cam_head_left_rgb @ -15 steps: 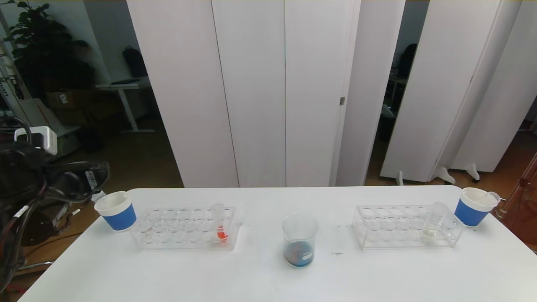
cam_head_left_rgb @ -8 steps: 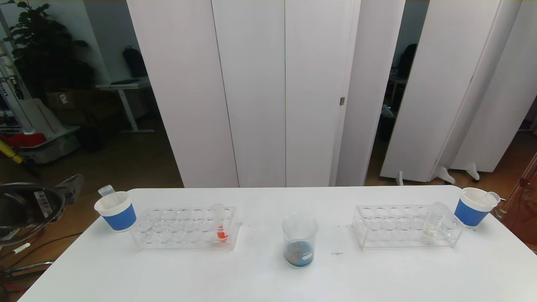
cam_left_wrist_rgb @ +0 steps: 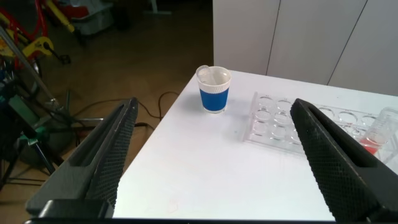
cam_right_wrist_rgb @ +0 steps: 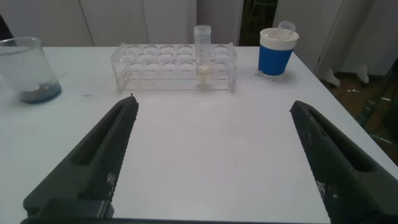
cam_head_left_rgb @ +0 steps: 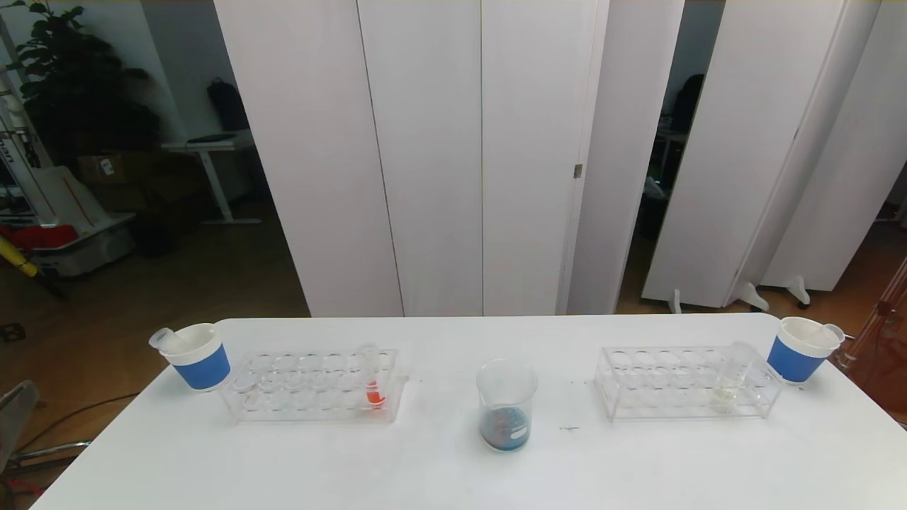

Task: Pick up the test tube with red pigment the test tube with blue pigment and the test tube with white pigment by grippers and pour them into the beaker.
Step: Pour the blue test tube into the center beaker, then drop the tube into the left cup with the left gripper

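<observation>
Left to right on your table (cam_head_left_rgb: pixel 439 474): a blue cup (cam_head_left_rgb: pixel 196 356) holding an emptied tube, a rack (cam_head_left_rgb: pixel 312 386) with the red-pigment tube (cam_head_left_rgb: pixel 373 386), the beaker (cam_head_left_rgb: pixel 505 404) of bluish liquid, a second rack (cam_head_left_rgb: pixel 684 382) with the white-pigment tube (cam_head_left_rgb: pixel 730 375), another blue cup (cam_head_left_rgb: pixel 801 347); left gripper (cam_left_wrist_rgb: pixel 211 155) and right gripper (cam_right_wrist_rgb: pixel 211 155) both spread, grasping nothing

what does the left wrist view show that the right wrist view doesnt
Only the left wrist view: the left claw, open, the left paper cup, the left rack with the red tube. Only the right wrist view: the right claw, open, the beaker, the right rack with the whitish tube, the right paper cup. Both: the white table.
</observation>
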You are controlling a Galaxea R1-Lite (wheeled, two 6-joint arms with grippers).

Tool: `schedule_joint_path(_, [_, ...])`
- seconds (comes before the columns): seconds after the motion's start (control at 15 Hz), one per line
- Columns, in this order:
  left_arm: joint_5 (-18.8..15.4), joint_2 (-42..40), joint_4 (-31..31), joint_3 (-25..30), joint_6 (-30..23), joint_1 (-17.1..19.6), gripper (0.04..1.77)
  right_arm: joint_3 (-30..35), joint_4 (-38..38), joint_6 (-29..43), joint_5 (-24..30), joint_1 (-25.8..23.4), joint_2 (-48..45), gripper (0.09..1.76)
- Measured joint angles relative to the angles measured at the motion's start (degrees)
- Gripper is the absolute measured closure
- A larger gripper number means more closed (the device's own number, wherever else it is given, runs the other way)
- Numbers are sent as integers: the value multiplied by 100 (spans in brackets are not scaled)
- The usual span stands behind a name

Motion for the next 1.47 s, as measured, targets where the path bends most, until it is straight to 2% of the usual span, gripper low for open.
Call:
schedule_joint_path(0.2, [-52, -1117, 1084, 35, -15, -49, 6, 0, 0, 2, 2, 0, 0, 10])
schedule_joint_path(0.33, [-74, -1726, 1310, 121, -45, 2, 6, 0, 0, 5, 0, 0, 0, 10])
schedule_joint_path(0.67, [-295, -2712, 1286, 733, -50, 4, 6, 0, 2, 2, 0, 0, 0, 10])
schedule_joint_path(1.07, [-769, -3685, 1262, 1536, -63, -83, 6, 0, 0, 0, 2, 0, 0, 10])
schedule_joint_path(1.4, [-1685, -3873, 472, 2070, -89, -96, 6, 0, 0, 0, 2, 0, 0, 10])
schedule_joint_path(1.47, [-1773, -3878, 507, 2150, -98, -96, 6, 0, 0, 2, 2, 0, 0, 10])
